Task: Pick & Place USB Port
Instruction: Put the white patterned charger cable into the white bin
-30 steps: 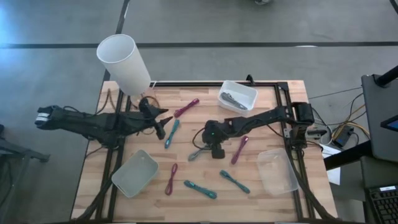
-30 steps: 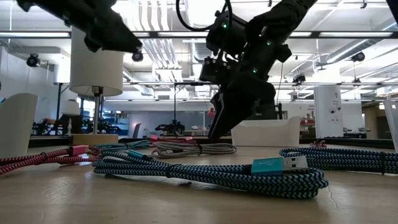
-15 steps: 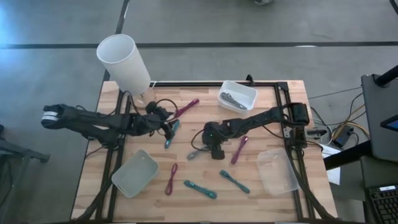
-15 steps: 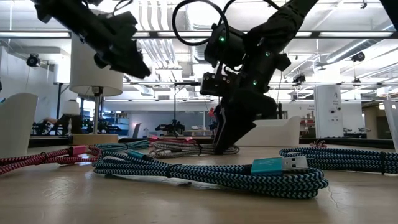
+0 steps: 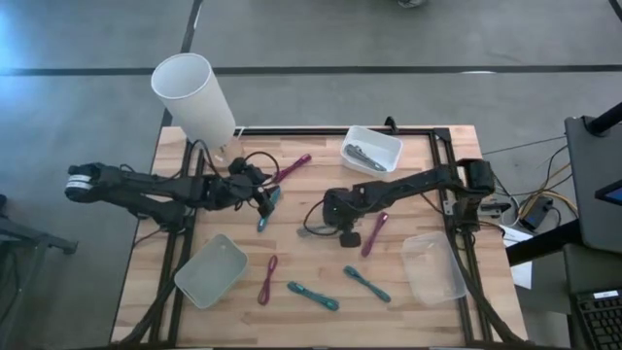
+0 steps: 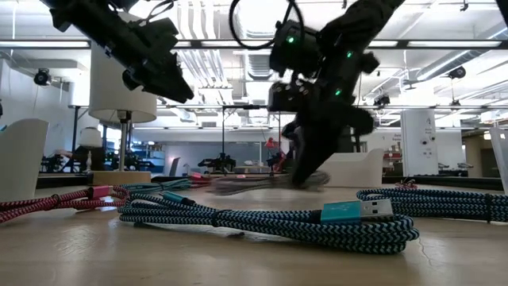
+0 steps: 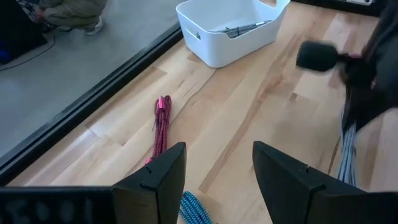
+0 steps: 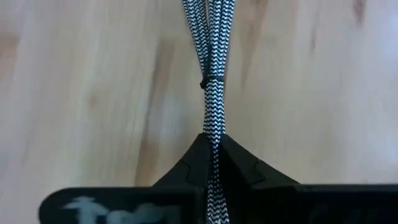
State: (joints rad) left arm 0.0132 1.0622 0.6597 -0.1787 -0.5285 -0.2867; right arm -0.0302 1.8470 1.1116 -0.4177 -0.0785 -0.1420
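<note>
A black-and-white braided USB cable (image 5: 316, 230), coiled and tied into a bundle, sits mid-table with my right gripper (image 5: 342, 231) shut on it. The right wrist view shows the bundle (image 8: 211, 56) running away from the shut fingertips (image 8: 213, 149). In the low view the cable (image 6: 254, 183) is a blur beside that gripper (image 6: 305, 171). My left gripper (image 5: 264, 199) hovers open over a teal cable (image 5: 267, 212), which lies on the table below the gripper's fingers (image 7: 196, 208). A white bin (image 5: 371, 151) at the back holds a cable. My right gripper pinches the braided bundle between its two fingers, near the bundle's right end just past its tie (image 8: 211, 124). The fingers slant down from the table's right and lie along the bundle. The rest stretches toward the table's left, low over the wood.
Pink cables (image 5: 292, 168) (image 5: 374, 233) (image 5: 267, 279) and teal cables (image 5: 313, 296) (image 5: 366, 283) lie scattered on the wood. A pale green bin (image 5: 211, 269) sits near left, a clear bin (image 5: 432, 267) near right, and a white cylinder (image 5: 194, 97) stands at the back left.
My right gripper has shut on the braided cable, and the bundle has shifted a little toward the table's right. My left gripper has moved toward the table's right, over the teal cable, and stayed open.
</note>
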